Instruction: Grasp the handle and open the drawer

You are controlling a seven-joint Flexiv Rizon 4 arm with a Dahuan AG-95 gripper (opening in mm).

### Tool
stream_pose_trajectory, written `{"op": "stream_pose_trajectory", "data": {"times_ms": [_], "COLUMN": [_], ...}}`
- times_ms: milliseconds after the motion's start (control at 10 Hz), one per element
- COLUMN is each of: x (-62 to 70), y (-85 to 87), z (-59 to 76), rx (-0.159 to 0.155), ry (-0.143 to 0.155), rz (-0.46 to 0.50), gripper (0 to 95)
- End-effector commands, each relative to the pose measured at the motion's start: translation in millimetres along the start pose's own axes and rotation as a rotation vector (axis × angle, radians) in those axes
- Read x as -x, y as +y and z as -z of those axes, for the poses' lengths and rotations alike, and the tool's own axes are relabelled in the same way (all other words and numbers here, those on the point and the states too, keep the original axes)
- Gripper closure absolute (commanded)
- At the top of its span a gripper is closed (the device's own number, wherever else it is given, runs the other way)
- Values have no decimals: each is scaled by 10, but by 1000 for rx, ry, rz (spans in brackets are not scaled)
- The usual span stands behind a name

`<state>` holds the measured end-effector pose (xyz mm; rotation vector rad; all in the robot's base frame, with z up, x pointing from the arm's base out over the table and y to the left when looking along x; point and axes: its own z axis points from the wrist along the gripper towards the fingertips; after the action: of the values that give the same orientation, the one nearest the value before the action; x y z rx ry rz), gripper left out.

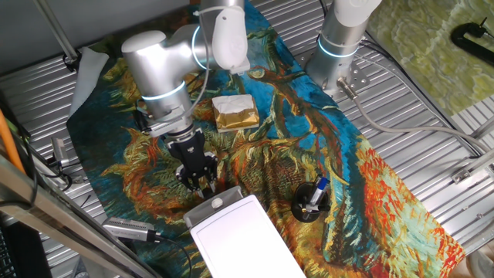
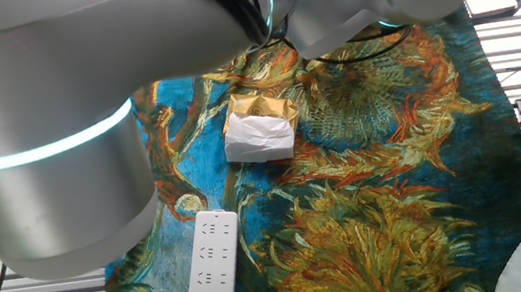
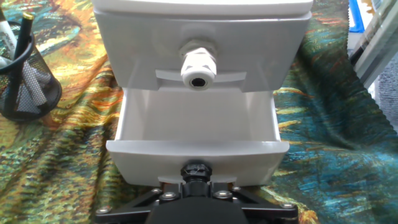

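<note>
A hand-mounted camera looks along the tool (image 3: 196,177) at a white box standing directly ahead of it on a table covered with a colourful painted cloth (image 3: 59,168). The lower drawer (image 3: 197,127) is already pulled well out toward the tool, its empty white tray open to view and its front panel closest to the camera. The handle (image 3: 196,169) sits at the centre of that front panel, right at the tool's tip, and appears to be clamped there, though the fingers themselves are hidden below the frame, so how tightly they are closed cannot be confirmed. Above and farther from the tool, a second white knob (image 3: 199,67) marks an upper drawer front that looks closed. The drawer's sliding axis runs level, at a steep angle to the tool's line of sight, so any further opening would likely mean pulling directly backward, away from the box. To the tool's left stands a black mesh pen holder (image 3: 28,81). In one fixed view, the tool (image 1: 202,182) meets the box's (image 1: 239,235) near end, with a gold-and-white block (image 1: 234,112) well behind it.
</note>
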<state>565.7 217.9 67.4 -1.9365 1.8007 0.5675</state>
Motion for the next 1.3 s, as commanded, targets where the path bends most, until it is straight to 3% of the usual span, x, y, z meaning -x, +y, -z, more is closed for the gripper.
{"op": "stream_pose_trajectory", "data": {"times_ms": [100, 1300], "x": [-14, -153], "y": [-1, 19], "z": [18, 136], "rx": [2, 8], "ry": [-2, -8], "rz": [6, 35], "gripper": [950, 950]}}
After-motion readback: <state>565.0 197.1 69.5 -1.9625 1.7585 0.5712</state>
